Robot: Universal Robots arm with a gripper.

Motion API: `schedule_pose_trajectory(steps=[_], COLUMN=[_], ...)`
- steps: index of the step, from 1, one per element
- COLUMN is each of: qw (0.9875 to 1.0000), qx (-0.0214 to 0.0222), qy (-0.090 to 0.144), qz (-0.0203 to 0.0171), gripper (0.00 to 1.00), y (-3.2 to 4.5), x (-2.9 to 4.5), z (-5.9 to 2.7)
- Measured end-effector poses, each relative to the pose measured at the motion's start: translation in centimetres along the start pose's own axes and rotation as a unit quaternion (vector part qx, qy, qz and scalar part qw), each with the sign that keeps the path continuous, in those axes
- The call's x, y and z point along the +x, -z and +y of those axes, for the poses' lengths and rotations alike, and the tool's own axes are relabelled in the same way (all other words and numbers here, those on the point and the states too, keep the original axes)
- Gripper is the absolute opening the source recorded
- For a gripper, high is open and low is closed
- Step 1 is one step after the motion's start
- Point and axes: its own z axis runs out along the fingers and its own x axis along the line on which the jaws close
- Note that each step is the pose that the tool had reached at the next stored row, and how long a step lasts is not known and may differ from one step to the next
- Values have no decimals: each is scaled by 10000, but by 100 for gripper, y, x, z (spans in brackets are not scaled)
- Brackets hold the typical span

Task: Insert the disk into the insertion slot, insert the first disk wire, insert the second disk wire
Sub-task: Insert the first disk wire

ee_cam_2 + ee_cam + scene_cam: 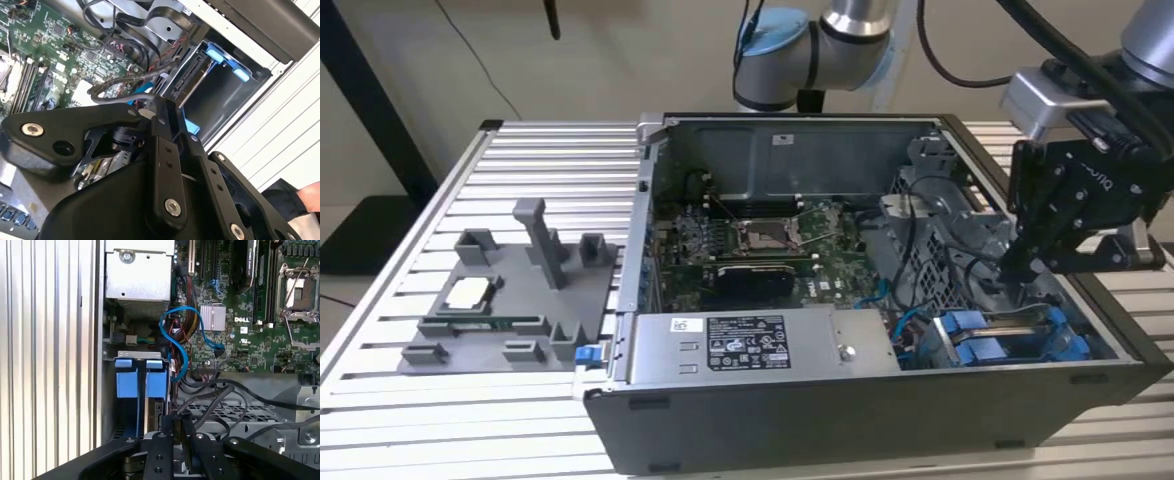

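Gripper low inside PC case, above cable tangle, grip state can't tell, disk w/ blue carrier sits in insertion slot beside PSU box, first wrist view shows blue cable looping by slot, exterior view shows grey parts tray outside case.

A slatted metal table carries an open PC case beside a grey parts fixture.

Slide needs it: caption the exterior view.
Robot gripper inside an open PC case, near the blue-framed disk sitting in its drive bay.
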Motion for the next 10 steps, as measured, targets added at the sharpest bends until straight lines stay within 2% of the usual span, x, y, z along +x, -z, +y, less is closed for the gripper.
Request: schedule_pose_trajectory(steps=[4,9,10], qw=[10000,9998,9997], qx=[43,212,232], qy=[15,61,67], qz=[10,14,14], gripper=[19,19,19], y=[-31,-55,-63], x=[26,32,34], z=[-16,-45,-46])
